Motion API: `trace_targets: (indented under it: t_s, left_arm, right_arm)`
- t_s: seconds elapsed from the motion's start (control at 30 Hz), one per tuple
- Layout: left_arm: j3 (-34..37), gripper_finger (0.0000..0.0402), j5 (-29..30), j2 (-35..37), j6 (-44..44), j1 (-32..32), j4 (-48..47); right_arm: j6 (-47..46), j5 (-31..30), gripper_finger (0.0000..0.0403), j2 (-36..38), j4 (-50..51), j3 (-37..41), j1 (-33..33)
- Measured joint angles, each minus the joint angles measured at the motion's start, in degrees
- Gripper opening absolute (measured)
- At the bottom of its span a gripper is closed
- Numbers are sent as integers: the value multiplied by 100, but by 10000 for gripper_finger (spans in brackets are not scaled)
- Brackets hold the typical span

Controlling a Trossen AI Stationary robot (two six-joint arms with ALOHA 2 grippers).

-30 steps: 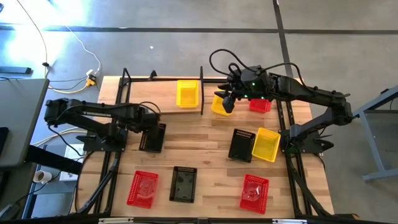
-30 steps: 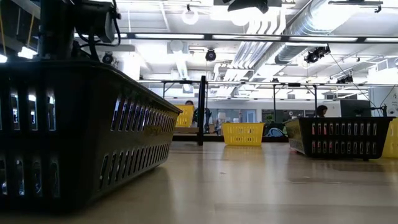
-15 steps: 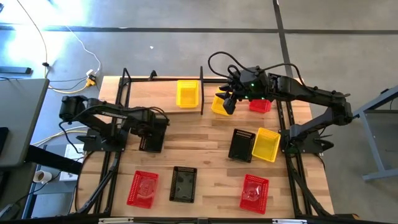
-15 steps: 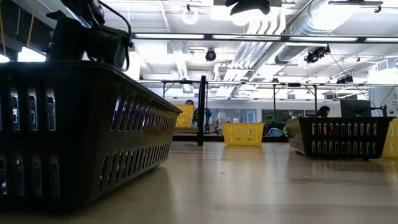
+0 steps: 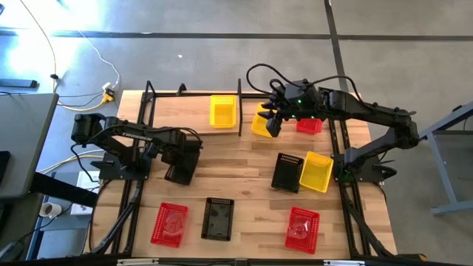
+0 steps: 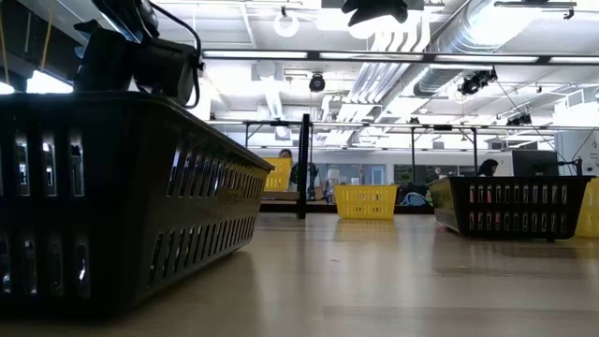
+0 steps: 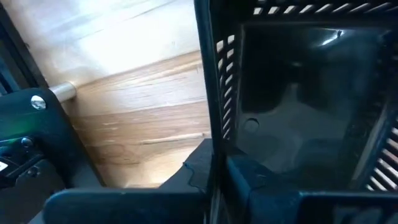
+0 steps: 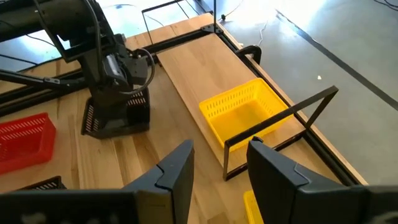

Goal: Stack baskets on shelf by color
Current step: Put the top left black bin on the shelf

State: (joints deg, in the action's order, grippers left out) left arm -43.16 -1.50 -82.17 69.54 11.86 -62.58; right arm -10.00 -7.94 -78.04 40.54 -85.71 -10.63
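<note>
as the left gripper (image 5: 185, 153) clamped the wall of a black perforated plastic basket (image 5: 181, 164) on the table's left, pickup was underway & next looked like lifting it to the pale wooden shelf (image 5: 194, 112), w/ right gripper (image 5: 272, 124) open over a yellow mesh basket (image 5: 262, 123).

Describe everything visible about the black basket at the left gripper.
The black basket is a small rectangular plastic tray with slotted sides and a glossy solid floor. It sits open side up on the wooden tabletop, left of centre and slightly skewed. The left gripper is shut on its rim. Nothing is visible inside it.
</note>
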Motion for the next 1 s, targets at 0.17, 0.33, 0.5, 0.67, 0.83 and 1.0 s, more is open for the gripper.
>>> trace_targets:
  t_s: [0.17,0.33,0.5,0.67,0.83,1.0]
  left_arm:
    - [-243,5,-44,15,21,0,-21]
    - [-656,4,102,159,31,9,-20]
    - [-1012,2,263,376,80,94,-47]
    - [-1337,2,358,578,79,176,-57]
    - [-1540,2,546,810,-105,458,-60]
    - [-1626,1,681,1056,-519,1017,-44]
  right_arm:
    - [2,0,134,0,124,0,0]
    - [136,0,134,0,219,0,-1]
    - [204,0,134,0,297,1,0]
    - [400,0,134,0,314,2,-2]
    - [591,-2,134,0,312,2,-2]
    - [599,0,134,0,309,2,-2]
